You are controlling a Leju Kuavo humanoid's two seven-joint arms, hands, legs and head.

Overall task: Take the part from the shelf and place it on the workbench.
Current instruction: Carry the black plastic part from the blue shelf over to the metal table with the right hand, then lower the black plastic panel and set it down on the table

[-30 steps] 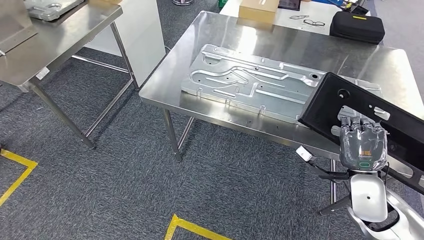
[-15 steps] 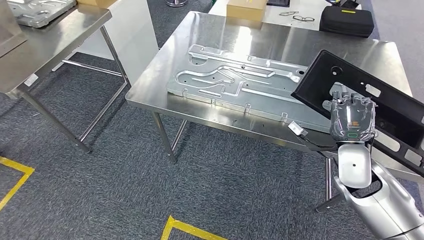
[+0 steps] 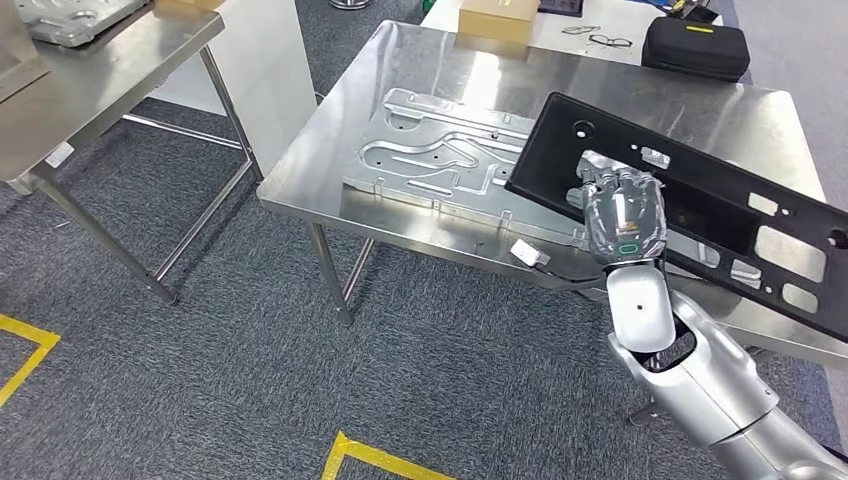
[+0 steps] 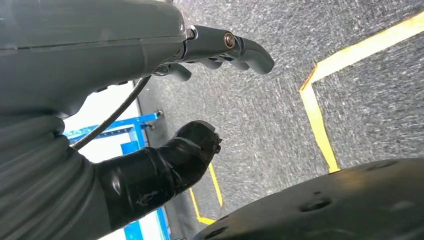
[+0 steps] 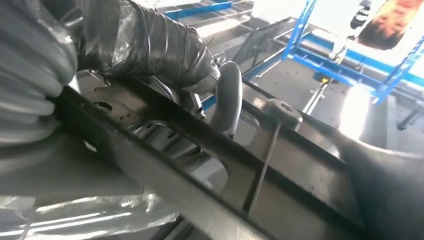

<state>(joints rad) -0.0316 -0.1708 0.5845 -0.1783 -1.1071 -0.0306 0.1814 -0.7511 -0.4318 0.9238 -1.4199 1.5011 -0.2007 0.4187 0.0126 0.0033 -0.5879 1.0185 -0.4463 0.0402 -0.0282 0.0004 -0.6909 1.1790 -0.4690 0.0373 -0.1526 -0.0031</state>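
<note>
Head view, nearest first: the silver right arm rises from the lower right, and the right robot hand [image 3: 624,214] grips the black part [image 3: 700,215], a long flat panel with cut-outs, at its near edge. The part hangs tilted over the right side of the steel worktop [image 3: 330,150], its left corner over the silver stamped plate [image 3: 440,155] lying flat there. A small white tag [image 3: 528,252] on a cable dangles near the worktop's front edge. On a white table behind the worktop sit a cardboard box [image 3: 498,16], a pair of glasses [image 3: 603,38] and a black case [image 3: 696,46]. At left stands a second steel table [image 3: 90,80]. From the left wrist, the left robot hand [image 4: 200,95] hangs over grey carpet, fingers apart, holding nothing.
</note>
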